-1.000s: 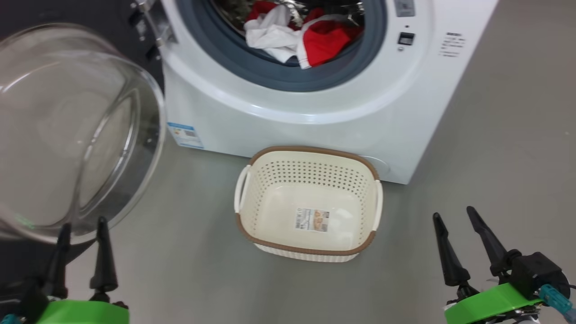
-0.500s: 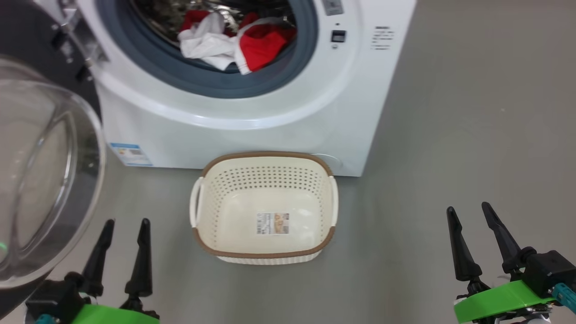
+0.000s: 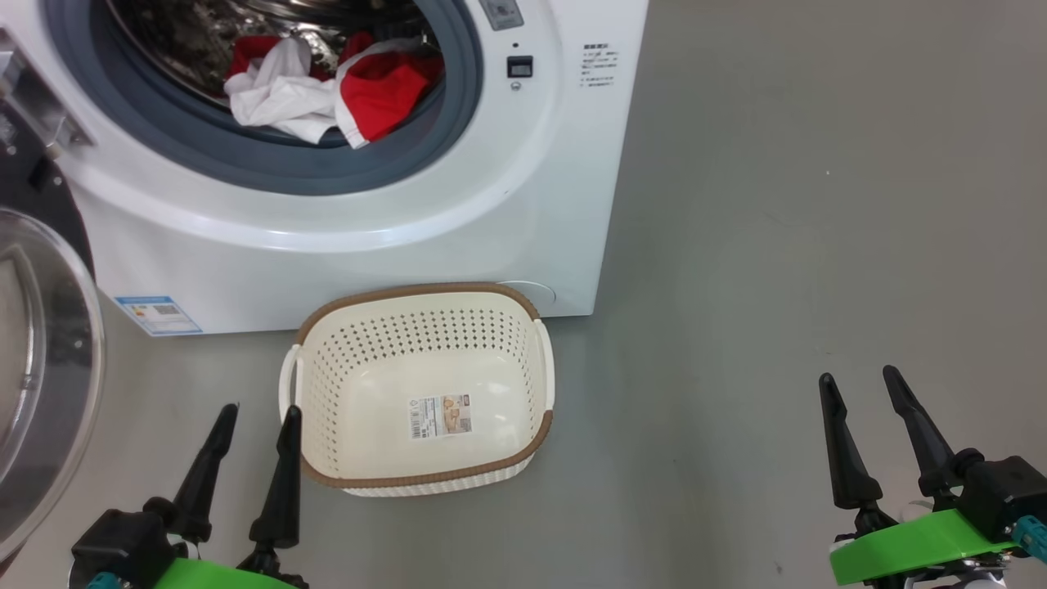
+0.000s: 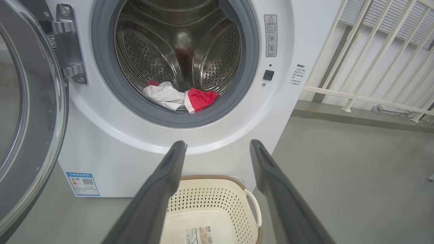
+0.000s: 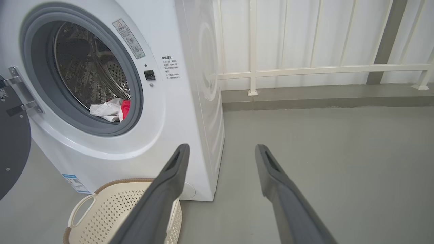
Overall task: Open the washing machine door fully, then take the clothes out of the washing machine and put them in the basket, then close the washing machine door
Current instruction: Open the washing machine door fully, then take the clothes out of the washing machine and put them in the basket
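Facing the washing machine (image 3: 523, 204), we see its white front taking up the upper left of our head view. It stands on the grey floor (image 3: 777, 245) with its round mouth uncovered. The washing machine door (image 3: 49, 393) hangs swung out to the left of that mouth, and its clear glass bulges at the left edge of the view. The basket (image 3: 425, 291) sits upright on the floor just in front of the machine's lower panel, below the opening, with a barcode sticker (image 3: 442, 415) on its bottom. The clothes (image 3: 327, 94), a red piece and a white piece bunched together, lie at the lower front of the steel drum (image 3: 164, 33), and their edge reaches the grey gasket (image 3: 245, 172). Our left gripper (image 3: 262, 407) hovers just beside the basket's near left corner, its jaws spread wide and holding nothing. Our right gripper (image 3: 857, 374) hangs over bare floor well to the right of the basket, likewise spread wide and empty.
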Motion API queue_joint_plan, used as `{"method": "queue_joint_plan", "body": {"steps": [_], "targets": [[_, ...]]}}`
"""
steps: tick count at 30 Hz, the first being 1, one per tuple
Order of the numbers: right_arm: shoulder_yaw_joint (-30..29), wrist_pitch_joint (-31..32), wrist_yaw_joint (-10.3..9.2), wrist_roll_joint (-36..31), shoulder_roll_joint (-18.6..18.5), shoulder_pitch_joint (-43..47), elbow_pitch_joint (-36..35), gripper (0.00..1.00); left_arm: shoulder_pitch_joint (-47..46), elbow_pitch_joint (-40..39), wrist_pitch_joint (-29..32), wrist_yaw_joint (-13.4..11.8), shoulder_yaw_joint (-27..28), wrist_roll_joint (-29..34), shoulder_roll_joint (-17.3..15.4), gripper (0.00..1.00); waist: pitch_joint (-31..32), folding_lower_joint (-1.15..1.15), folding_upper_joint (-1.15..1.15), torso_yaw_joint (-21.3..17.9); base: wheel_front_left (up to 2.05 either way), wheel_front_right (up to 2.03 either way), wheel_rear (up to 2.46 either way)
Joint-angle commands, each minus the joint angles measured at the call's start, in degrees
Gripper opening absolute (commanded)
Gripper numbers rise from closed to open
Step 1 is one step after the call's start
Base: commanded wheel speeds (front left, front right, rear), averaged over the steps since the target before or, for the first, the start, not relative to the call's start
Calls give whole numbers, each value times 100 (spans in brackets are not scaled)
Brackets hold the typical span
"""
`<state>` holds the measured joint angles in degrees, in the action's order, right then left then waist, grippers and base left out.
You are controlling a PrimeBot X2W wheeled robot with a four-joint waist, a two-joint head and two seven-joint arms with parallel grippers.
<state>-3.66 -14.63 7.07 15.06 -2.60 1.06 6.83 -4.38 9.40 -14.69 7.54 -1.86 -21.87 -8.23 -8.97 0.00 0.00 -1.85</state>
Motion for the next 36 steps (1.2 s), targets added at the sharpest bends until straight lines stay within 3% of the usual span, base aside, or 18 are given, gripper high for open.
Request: {"method": "queue_joint_plan", "body": {"steps": [1,24,36], "targets": [[85,-37,42,107,-29,-7,-168,100,-49,-168,-31,-6,163,-32,-140,100,-1,0,0,-39,0,0,0],[124,-37,42,134,-28,-77,-204,100,-87,-266,-31,-6,21,-236,-303,100,-124,0,0,54,5,-6,1],[219,-37,42,172,-28,-160,-187,100,-153,-326,-31,-6,49,-291,-345,100,-228,0,0,71,139,-147,8]]}}
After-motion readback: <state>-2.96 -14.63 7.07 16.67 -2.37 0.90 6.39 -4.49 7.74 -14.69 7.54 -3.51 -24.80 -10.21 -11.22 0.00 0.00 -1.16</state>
